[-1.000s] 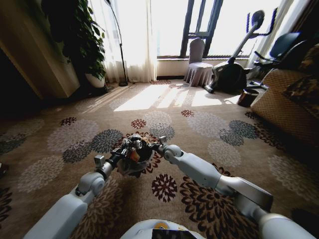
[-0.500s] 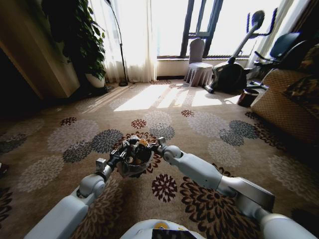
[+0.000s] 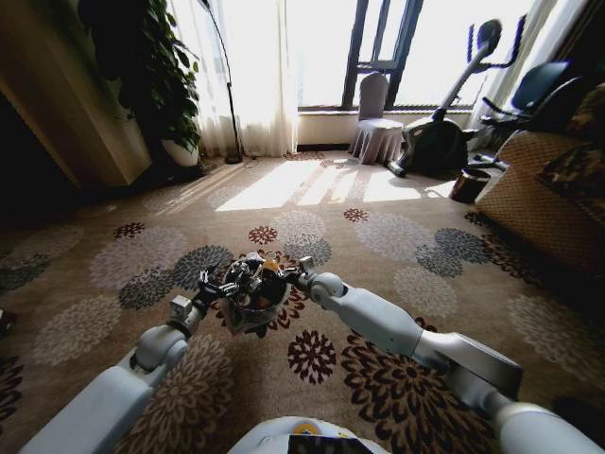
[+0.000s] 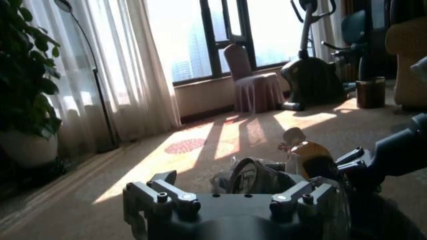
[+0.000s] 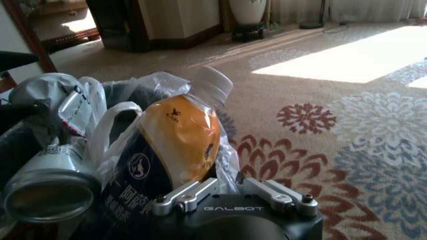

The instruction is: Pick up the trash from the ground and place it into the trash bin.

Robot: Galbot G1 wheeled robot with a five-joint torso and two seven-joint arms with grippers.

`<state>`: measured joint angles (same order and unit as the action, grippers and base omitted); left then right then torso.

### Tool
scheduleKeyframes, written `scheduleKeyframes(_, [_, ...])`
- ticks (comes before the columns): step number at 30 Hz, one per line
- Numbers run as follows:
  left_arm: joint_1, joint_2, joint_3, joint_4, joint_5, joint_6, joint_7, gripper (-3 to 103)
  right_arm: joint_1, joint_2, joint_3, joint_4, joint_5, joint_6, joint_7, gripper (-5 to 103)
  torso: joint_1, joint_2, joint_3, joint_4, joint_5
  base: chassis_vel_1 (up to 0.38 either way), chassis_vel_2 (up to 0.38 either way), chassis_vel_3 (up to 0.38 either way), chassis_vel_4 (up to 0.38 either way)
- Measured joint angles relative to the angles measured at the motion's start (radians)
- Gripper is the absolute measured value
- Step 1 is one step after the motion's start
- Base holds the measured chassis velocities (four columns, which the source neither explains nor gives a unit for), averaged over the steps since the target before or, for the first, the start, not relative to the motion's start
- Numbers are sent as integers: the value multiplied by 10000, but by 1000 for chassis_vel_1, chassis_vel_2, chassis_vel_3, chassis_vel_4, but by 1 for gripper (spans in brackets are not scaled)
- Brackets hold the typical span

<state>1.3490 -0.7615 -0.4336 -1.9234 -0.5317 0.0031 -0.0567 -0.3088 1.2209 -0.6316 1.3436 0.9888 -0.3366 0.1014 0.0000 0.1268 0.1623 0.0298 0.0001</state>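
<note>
Above the carpet [image 3: 397, 236], only the right claw seems to grip the light trash bin [image 3: 248, 307] by its stiff rim, though I cannot tell.

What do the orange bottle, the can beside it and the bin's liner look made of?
Orange bottle with white cap: clear, dented plastic, glossy printed label. Silvery can: apparently metal, given its dull shiny rim. Translucent bin liner: thin crinkled plastic film with looped handles.
</note>
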Motion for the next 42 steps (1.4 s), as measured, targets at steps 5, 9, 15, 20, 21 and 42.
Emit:
scheduleKeyframes(5, [-61, -1, -63, -148, -654, 15, -31, 100, -40, 0, 68, -3, -11, -1, -1, 0, 0, 0, 0, -4, -2, 0, 0, 0, 0])
scheduleKeyframes(9, [-110, 67, -288, -387, -1687, 78, -125, 100, -176, -206, 129, 11, -41, 32, 21, 0, 0, 0, 0, -2, -1, 0, 0, 0, 0])
scheduleKeyframes(15, [-87, -111, -703, -611, -2668, 170, -479, 100, -179, -267, 181, 40, -120, 312, 195, 0, 0, 0, 0, -6, 1, 0, 0, 0, 0])
scheduleKeyframes(20, [-97, -773, -1292, -603, -2773, 182, -982, 100, -150, -768, 245, 305, -218, 831, 529, 0, 0, 0, 0, 0, 2, 0, 0, 0, 0])
scheduleKeyframes(21, [-97, -773, -1292, -603, -2773, 182, -982, 100, -150, -768, 245, 305, -218, 831, 529, 0, 0, 0, 0, 0, 2, 0, 0, 0, 0])
scheduleKeyframes(42, [167, -2378, -2084, -813, -1366, -244, -1014, 100, -2173, -6566, 2829, 4351, -561, 912, 1200, 0, 0, 0, -1, 2, -1, 0, 0, 0, 0])
